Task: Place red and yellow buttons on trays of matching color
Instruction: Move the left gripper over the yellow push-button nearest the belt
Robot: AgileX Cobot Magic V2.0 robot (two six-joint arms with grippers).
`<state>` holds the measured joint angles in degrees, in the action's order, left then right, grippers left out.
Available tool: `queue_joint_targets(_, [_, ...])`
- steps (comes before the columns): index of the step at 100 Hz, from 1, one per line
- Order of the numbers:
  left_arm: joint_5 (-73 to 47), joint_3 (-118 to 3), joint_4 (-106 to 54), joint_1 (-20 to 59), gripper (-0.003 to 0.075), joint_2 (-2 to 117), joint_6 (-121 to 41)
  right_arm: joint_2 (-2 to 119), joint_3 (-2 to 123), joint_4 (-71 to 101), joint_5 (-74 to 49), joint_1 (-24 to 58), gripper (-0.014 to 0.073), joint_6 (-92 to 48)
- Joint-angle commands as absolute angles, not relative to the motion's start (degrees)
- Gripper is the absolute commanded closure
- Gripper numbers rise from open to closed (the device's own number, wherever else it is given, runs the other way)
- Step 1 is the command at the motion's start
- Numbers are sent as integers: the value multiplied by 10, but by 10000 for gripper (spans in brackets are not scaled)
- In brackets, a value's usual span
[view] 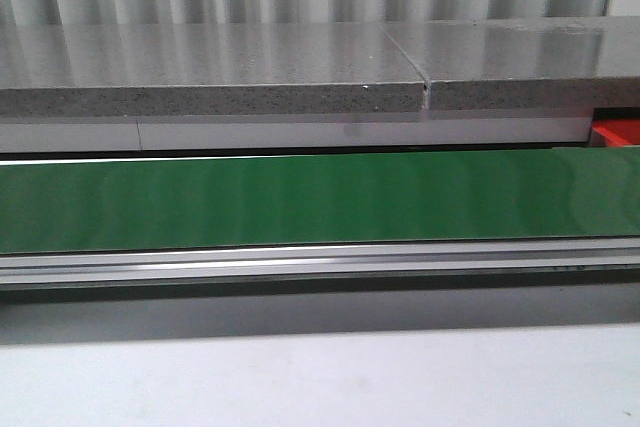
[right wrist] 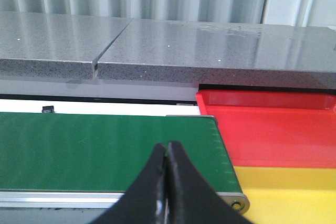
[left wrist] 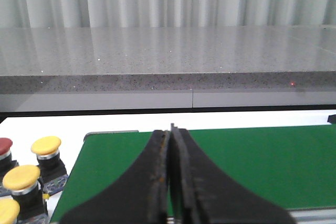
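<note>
We see the green conveyor belt (view: 320, 202) running across the front view, bare, with no button on it yet. Our left hand (left wrist: 171, 182) is clenched on nothing, fingers pressed together, parked over the belt's left end. Just beside that end sit the supply buttons: yellow buttons (left wrist: 21, 178) on black bases and one red button (left wrist: 4, 145) at the picture edge, off the belt. That placement likely makes the left arm the feeder side.

Our right hand (right wrist: 167, 182) is also clenched and empty, hanging over the belt's right end. Right past that end lie the red tray (right wrist: 273, 129) and the yellow tray (right wrist: 289, 192), side by side and touching, both showing nothing inside where visible. The trays sit at the belt's outlet, so we judge the right arm is posted there to sort arrivals by colour.

Task looks barely started: nothing sorted so far. The grey stone ledge (view: 210, 72) behind carries nothing.
</note>
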<state>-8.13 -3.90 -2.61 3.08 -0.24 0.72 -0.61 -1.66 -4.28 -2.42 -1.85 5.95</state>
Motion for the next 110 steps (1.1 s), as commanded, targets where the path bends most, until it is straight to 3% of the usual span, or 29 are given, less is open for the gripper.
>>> queue_joint_targets(1, [-78,-121,-31,31,740,16,10,-14,-13,-50,21,-22,663,56])
queue_joint_targets(41, [-460,-424,-31,31,740,272,10,-14,-13,-50,21,-21,663,56])
queue_joint_targets(89, [-468,-455,-59,31,730,352,10,-14,-13,-50,21,-21,663,56])
queue_joint_targets(98, [-469,-455,-59,31,626,352,10,-14,-13,-50,21,-21,663,56])
queue_joint_targets(110, [-472,-455,-59,31,353,352,10,-14,-13,-50,21,-21,663,56])
